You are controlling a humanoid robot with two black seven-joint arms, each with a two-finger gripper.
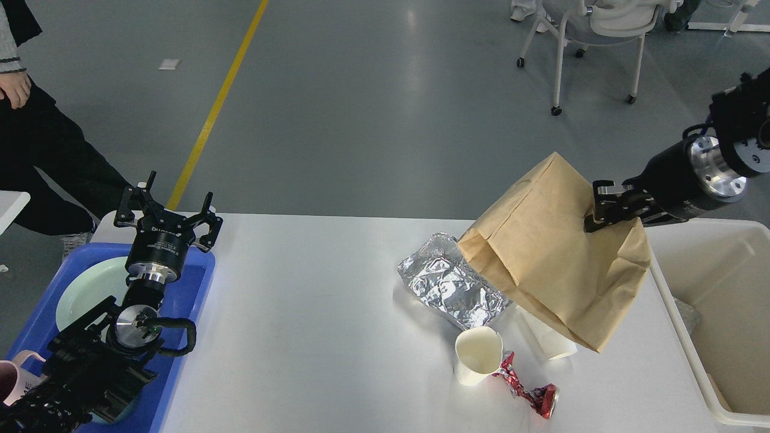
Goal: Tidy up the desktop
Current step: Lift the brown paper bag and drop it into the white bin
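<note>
Nearest, a crushed red can (529, 391) lies on the white counter (313, 313) beside a paper cup (476, 355). Behind them is crumpled foil (445, 282). Over this part, the right pincer (598, 207) grips a brown paper bag (553, 258) in the air. At the left, the left pincer (165, 210) stands with its fingers spread over the blue tray (192, 282). The cream bin (716, 282) is beside the counter's right edge.

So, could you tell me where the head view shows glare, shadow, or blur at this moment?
Head view: the crumpled foil throws bright glints, and the grey floor carries a pale overhead sheen. The paper bag in the right gripper shades the desktop beneath it. Edges look sharp, with no evident motion blur.
</note>
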